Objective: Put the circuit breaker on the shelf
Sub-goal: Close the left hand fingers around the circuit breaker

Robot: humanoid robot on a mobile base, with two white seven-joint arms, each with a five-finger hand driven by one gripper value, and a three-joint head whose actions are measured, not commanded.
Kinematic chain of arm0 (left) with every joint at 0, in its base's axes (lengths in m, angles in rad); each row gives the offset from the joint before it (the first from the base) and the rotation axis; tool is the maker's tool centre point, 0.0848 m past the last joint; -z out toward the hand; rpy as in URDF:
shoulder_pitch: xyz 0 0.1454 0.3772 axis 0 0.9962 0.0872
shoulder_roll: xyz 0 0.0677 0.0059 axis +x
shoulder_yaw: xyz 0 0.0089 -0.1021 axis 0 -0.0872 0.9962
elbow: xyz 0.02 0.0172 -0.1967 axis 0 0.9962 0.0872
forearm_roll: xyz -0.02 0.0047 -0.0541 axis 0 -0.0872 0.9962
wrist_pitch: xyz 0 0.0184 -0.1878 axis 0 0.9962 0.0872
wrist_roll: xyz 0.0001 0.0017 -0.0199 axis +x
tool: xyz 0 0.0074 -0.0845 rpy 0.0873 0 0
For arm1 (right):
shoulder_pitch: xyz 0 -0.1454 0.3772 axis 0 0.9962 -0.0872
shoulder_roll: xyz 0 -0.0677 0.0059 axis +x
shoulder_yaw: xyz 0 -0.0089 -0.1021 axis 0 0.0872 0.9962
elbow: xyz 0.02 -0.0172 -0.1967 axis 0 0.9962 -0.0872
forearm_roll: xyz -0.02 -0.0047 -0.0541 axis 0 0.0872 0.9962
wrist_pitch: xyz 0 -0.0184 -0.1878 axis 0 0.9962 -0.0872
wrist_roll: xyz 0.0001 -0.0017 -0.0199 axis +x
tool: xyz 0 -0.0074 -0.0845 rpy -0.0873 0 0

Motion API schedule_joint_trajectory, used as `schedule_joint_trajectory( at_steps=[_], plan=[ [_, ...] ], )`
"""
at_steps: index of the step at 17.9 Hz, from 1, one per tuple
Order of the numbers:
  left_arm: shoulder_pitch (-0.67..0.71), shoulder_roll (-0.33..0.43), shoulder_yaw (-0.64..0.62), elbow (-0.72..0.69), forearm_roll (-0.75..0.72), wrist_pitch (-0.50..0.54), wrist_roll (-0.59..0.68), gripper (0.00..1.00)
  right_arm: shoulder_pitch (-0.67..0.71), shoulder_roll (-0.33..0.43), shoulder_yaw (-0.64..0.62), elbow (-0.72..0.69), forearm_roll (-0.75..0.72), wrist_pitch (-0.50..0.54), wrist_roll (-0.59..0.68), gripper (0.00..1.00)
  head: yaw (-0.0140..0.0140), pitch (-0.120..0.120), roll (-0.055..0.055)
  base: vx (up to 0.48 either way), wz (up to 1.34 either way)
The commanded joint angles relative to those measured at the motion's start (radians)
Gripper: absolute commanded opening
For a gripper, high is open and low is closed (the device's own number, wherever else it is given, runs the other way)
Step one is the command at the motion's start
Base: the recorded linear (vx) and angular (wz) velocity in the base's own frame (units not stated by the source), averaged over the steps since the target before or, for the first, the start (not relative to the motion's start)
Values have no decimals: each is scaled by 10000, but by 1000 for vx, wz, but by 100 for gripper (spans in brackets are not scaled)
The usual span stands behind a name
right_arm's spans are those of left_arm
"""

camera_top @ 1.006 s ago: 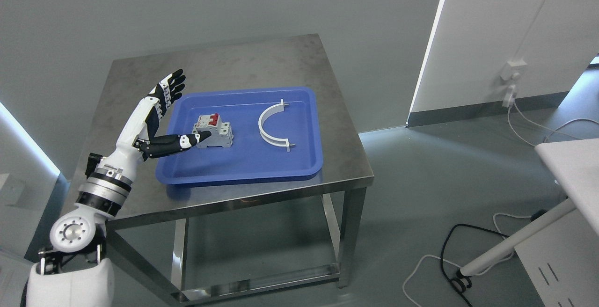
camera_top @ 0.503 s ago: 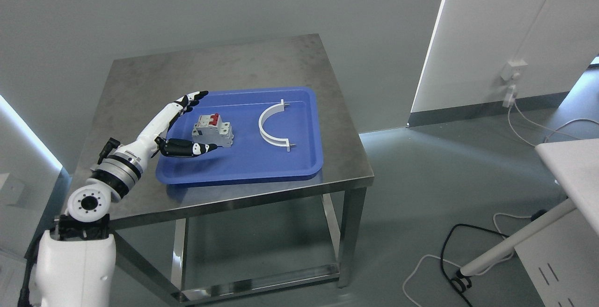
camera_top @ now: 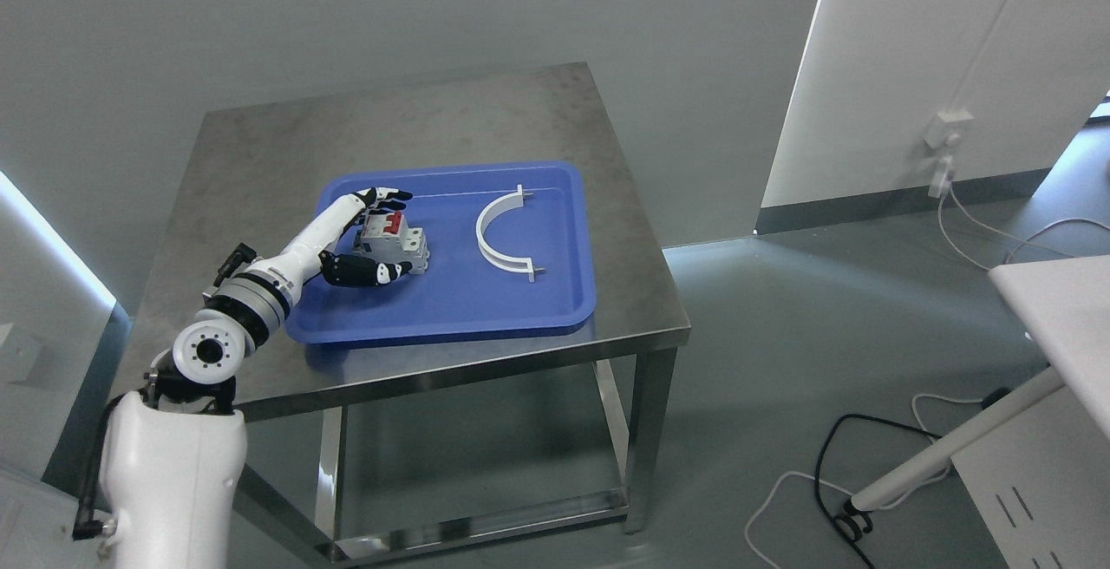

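Since a second ago my left robot hand (camera_top: 368,235) has dropped from above to bracket the grey circuit breaker with red switch (camera_top: 395,241) in the blue plastic tray (camera_top: 486,309) on the steel counter (camera_top: 260,153); the fingers are part-curled around it, not yet clamped. Lifting and shelving remain; no shelf shows.

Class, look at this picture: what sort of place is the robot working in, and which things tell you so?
Probably a robotics lab or test room, not a home. A bare steel table holds a blue tray with a circuit breaker, cables trail over the grey floor, and the walls are plain.
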Motion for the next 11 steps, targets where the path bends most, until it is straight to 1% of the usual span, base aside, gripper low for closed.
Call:
schedule_joint_trajectory(
  at_steps=[1,4,5,6,7,8,9,11],
  plan=[
    [-170,-64,332,1432,-370,-560,-14,59,-1,-175,199,0,0,655,2,100,0,0,0,0,0],
    [-185,-48,639,1478,-370,-851,-45,49,-1,-175,199,0,0,655,2,100,0,0,0,0,0],
    [-170,-79,731,1478,-370,-1126,-30,42,-1,-175,199,0,0,655,2,100,0,0,0,0,0],
    [-170,-125,929,1478,-370,-1387,-15,29,-1,-175,199,0,0,655,2,100,0,1,0,0,0],
    [-170,-171,1144,1478,-355,-1693,16,21,-1,-175,199,0,0,655,2,100,0,0,0,0,0],
    [-200,-247,1419,1478,-309,-1970,47,15,-1,-175,199,0,0,655,2,100,0,1,0,0,0],
    [-337,-415,1650,1448,-218,-2018,62,15,-1,-175,199,0,0,655,2,100,0,1,0,0,0],
    [-796,-1088,2536,1356,255,-2034,123,15,-1,-175,199,0,0,655,2,100,0,1,0,0,0]
  ],
)
